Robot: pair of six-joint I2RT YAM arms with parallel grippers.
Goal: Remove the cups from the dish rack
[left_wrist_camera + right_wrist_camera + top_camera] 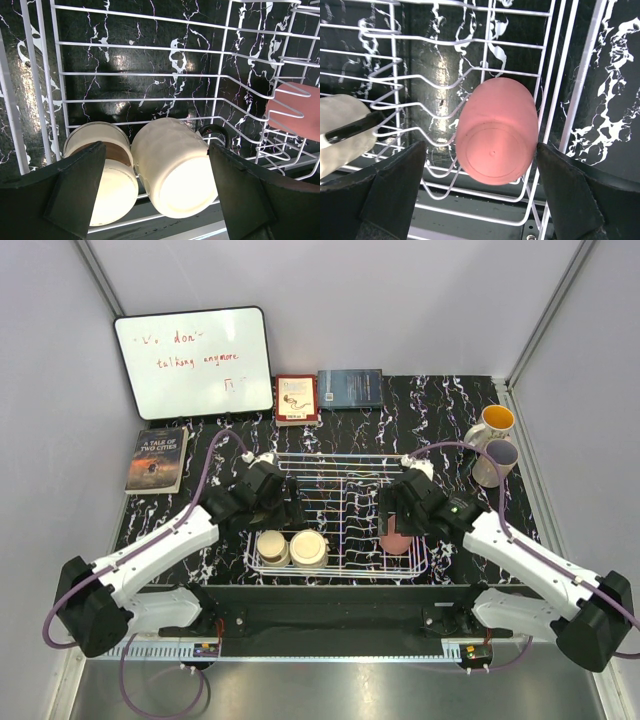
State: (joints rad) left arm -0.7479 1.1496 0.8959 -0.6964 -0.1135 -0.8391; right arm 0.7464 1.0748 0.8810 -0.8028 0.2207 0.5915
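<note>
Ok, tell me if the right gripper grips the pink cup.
No, the right gripper stands wide open, jaws spread either side of the pink cup.

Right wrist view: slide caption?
Open right pincer hovers over an upside-down pink tumbler in the white dish rack, cream cup at left.

Both arms extended forward over table, forearms converging toward centre. White-shelled left arm [150, 550] angles up-right from near-left base; left gripper [283, 508] tipped downward, jaws spread wide, dark fingers [75, 190] framing lower corners of wrist view. The right arm [525, 560] mirrors it, angling up-left; right gripper [398, 515] also tipped downward, jaws fully apart.
</note>
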